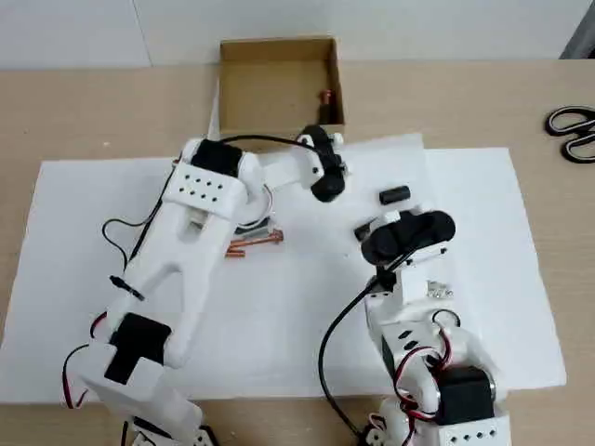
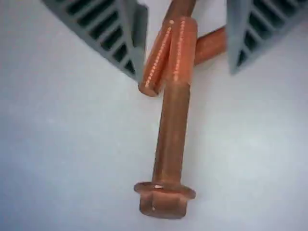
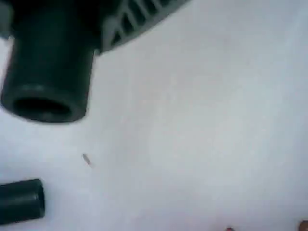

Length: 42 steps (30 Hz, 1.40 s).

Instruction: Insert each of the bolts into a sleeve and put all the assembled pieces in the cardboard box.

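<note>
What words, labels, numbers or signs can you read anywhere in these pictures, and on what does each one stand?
None: no text can be read.
The cardboard box, the copper bolts, the black sleeve at the right arm's gripper, the loose sleeve, the white sheet and the scissors all look plain, with no legible marks.

Copper, black, brown and white on tan.
Copper-coloured bolts, black sleeve, brown cardboard box, plain white sheet, pale tan desk, black scissors.
</note>
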### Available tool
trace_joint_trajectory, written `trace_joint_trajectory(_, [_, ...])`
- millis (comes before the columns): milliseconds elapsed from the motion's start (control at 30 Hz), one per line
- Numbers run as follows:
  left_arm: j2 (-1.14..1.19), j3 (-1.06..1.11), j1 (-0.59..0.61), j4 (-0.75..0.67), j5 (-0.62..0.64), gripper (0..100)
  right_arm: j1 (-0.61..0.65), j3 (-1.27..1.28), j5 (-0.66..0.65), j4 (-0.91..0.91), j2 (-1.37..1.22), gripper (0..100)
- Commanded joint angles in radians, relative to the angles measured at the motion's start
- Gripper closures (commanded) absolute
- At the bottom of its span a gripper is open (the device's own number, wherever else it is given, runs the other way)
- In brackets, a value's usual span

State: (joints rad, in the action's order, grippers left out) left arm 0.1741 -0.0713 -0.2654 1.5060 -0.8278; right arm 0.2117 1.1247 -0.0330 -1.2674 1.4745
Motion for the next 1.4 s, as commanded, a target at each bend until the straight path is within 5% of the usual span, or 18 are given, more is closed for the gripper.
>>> trace_joint_trajectory(0, [0.031,-0.031,-0.006,0.008,0.002,89,-0.008,-0.005,-0.005,0.024,0.013,99.4])
trace_joint_trajectory(1367, [0.308,-0.05,-0.028,-0.178,0.003,89,-0.008,-0.005,-0.005,0.019,0.013,99.5])
